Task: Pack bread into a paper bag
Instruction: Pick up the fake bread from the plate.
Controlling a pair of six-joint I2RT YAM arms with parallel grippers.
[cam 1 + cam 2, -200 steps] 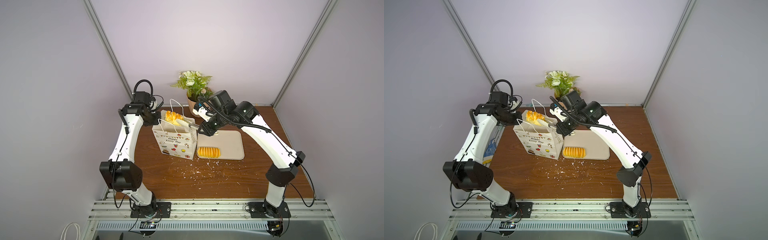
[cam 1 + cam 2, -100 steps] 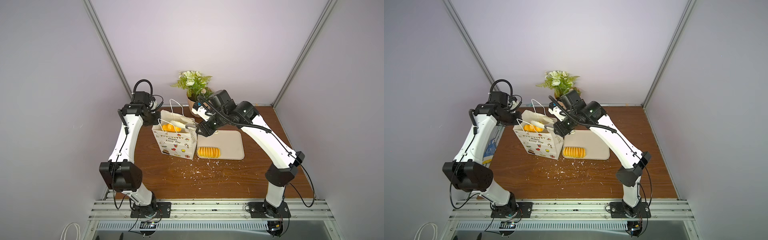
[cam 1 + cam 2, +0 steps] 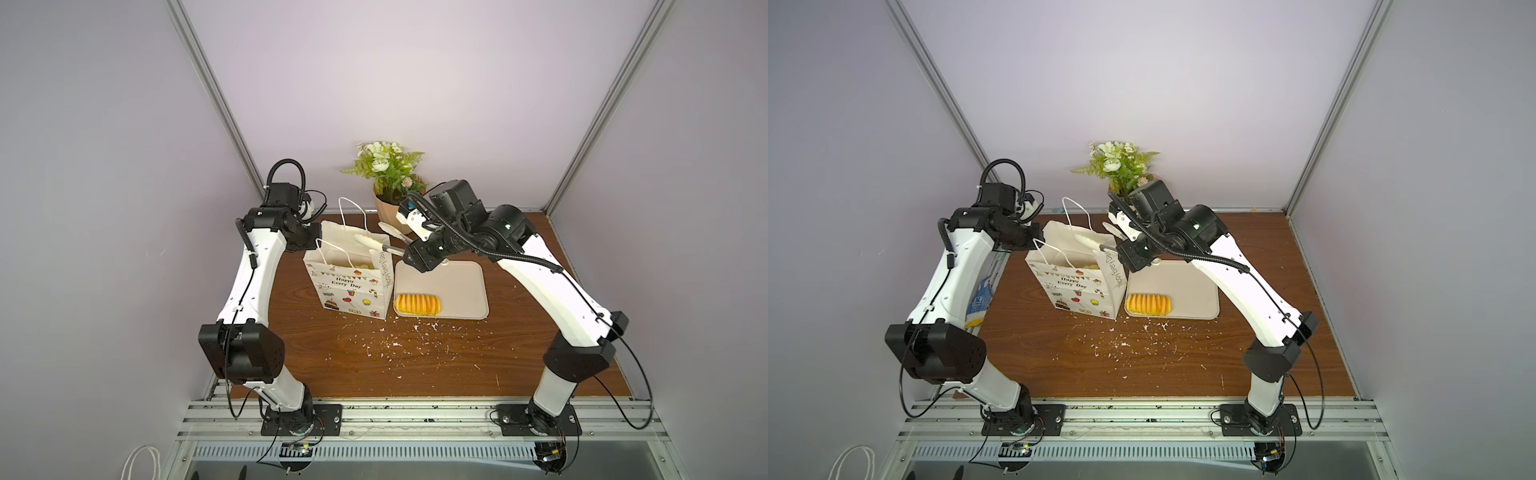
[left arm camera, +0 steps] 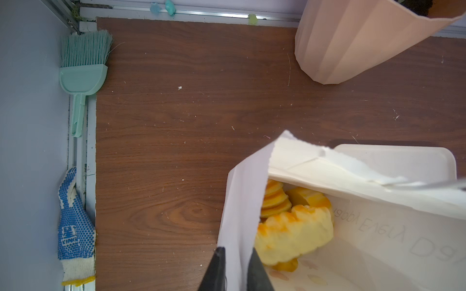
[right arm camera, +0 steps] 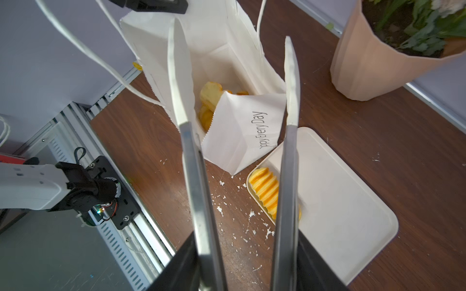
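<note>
White paper gift bag with cord handles: stood upright on the brown wood-grain table, mouth open, one side just beside the tray's end.
Bread inside: glossy golden-yellow pastries lay heaped on the bag's floor. At least three shapes showed in the left wrist view; exact count not readable.
Bread outside: one ridged oblong yellow loaf lay on the beige rounded-rectangle tray, at the corner next to the bag. Rest of tray bare.
Hold, left: the left gripper pinched the bag's rim wall between narrow-set black fingers, which propped the mouth open.
Hold, right: the right gripper clasped a pair of steel tongs with white tips by the arms, jaws set partway apart so the arms splayed.
Tongs: tips apart, nothing between them, poised above the bag's mouth on its tray side.
Progress: judged nearly complete, with most bread bagged and a single loaf to go.
Remaining: judged as lowering the tongs to the tray, closing on the loaf, lifting it over the rim, releasing.
Surroundings: white crumbs scattered on the table in front of bag and tray. Peach ribbed flowerpot with fern and white flowers stood behind the bag, near the tongs' tips.
</note>
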